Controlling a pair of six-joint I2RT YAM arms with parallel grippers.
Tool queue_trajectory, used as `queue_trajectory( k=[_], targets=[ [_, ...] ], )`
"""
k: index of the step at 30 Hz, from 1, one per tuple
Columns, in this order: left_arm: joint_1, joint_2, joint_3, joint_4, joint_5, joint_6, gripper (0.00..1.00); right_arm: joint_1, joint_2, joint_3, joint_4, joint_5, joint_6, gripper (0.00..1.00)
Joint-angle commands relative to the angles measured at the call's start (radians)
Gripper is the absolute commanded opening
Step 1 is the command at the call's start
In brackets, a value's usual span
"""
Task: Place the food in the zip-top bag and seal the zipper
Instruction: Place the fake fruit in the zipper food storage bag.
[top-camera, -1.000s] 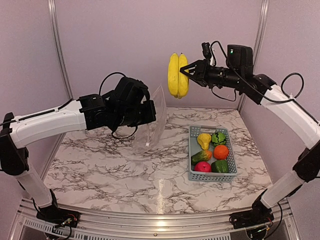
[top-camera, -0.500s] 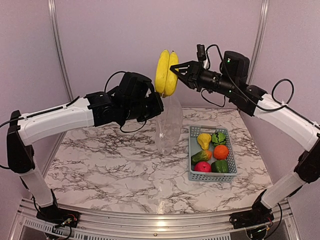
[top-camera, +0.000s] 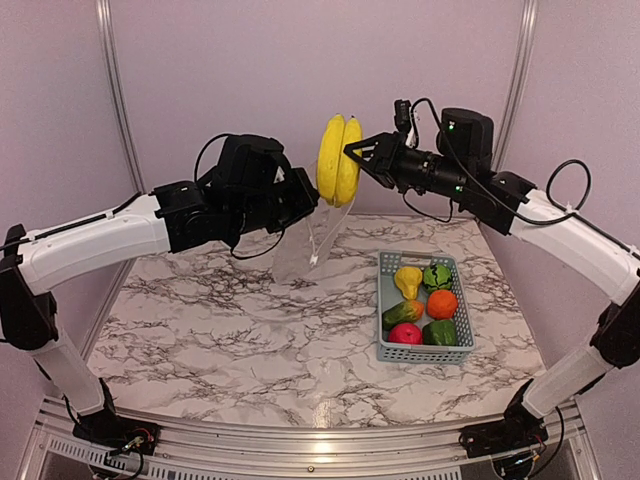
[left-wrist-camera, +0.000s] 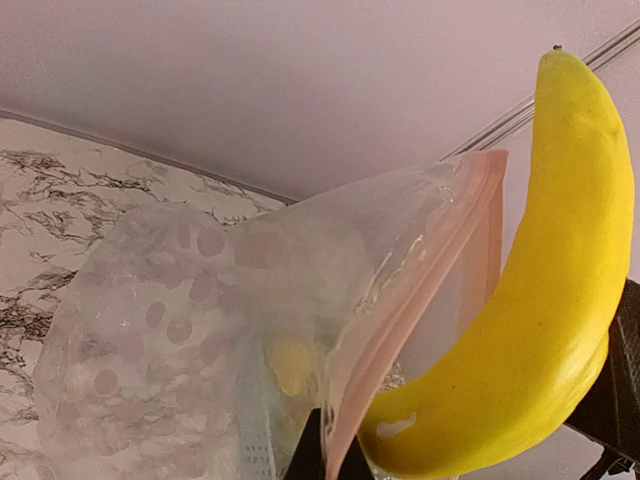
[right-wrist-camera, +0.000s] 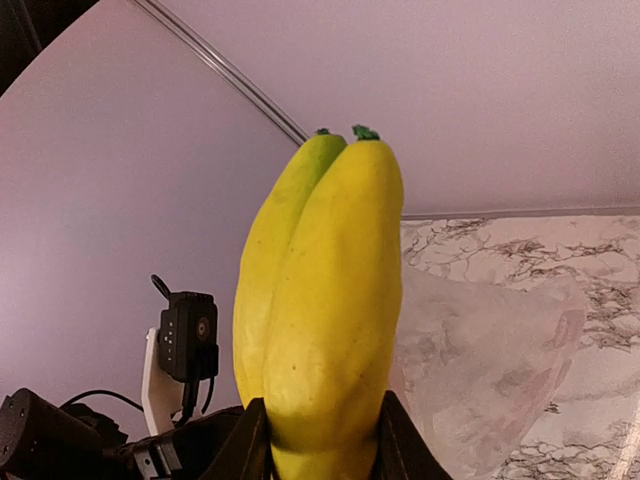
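Note:
A yellow banana bunch (top-camera: 338, 160) hangs upright high above the table, with my right gripper (top-camera: 352, 155) shut on its middle. The right wrist view shows the banana (right-wrist-camera: 325, 320) wedged between the fingers of my right gripper (right-wrist-camera: 320, 440). My left gripper (top-camera: 305, 200) is shut on the rim of the clear zip-top bag (top-camera: 305, 245), which dangles below it. In the left wrist view the pinkish zipper (left-wrist-camera: 420, 290) runs up from my left gripper (left-wrist-camera: 330, 462), and the banana (left-wrist-camera: 540, 290) sits just right of the bag's mouth.
A grey-blue basket (top-camera: 424, 353) stands right of centre on the marble table. It holds a yellow pepper (top-camera: 408, 280), an orange (top-camera: 441, 303), a mango (top-camera: 402, 313), a red apple (top-camera: 405, 333) and green pieces. Frame posts rise at both back corners.
The right arm has carried the banana left toward the bag's mouth. The left arm rose slightly, and the bag swung right and then back left below it.

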Motion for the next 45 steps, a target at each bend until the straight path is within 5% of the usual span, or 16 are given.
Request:
queue_trajectory(
  k=[1, 11, 16, 24, 37, 45],
  targets=[
    [0.011, -0.001, 0.001, 0.038, -0.019, -0.009, 0.00, 0.044, -0.013, 0.015, -0.051, 0.061, -0.032, 0.00],
    [0.039, 0.052, 0.053, 0.067, 0.002, -0.044, 0.00, 0.117, -0.018, 0.035, -0.111, 0.221, -0.165, 0.00],
    [0.056, 0.062, 0.054, 0.080, 0.016, -0.050, 0.00, 0.129, 0.007, 0.082, -0.170, 0.203, -0.195, 0.31],
    [0.083, 0.059, 0.010, 0.113, 0.058, -0.060, 0.00, 0.129, -0.002, 0.172, -0.282, 0.280, -0.252, 0.60],
    [0.110, 0.034, -0.046, 0.156, 0.133, -0.039, 0.00, 0.127, -0.004, 0.212, -0.446, 0.351, -0.269, 0.59],
    [0.112, 0.028, -0.043, 0.076, 0.204, 0.043, 0.00, 0.123, 0.054, 0.189, -0.545, 0.264, -0.317, 0.56]
  ],
)
